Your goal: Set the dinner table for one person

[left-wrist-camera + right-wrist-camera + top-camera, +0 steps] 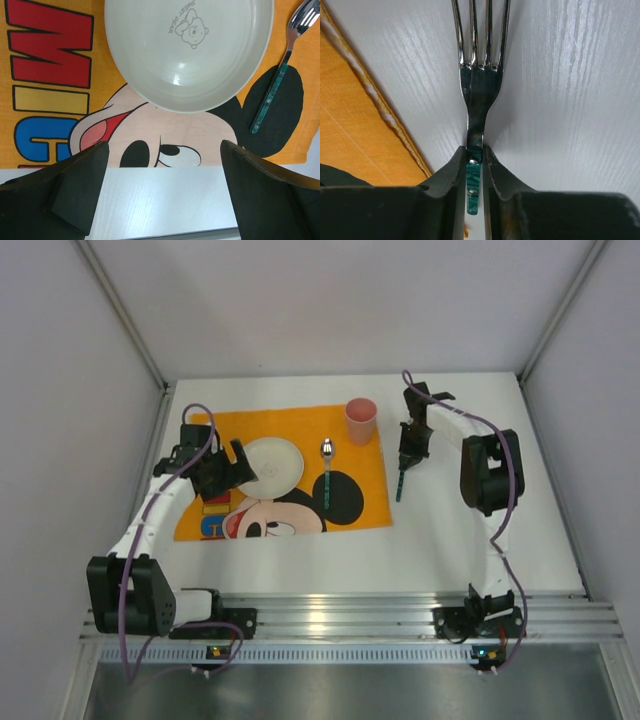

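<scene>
The dinner table (520, 540) is a plain white matte surface with a faint wood grain and an aluminium rail (340, 615) along its near edge. An orange cartoon-mouse placemat (310, 425) lies flat on the left half, its left side near the surface's left edge, with a bare white strip between it and the rail. A fork (481, 85) with a green handle is held in my right gripper just beside the placemat's right side, over bare surface; whether it touches down cannot be told
</scene>
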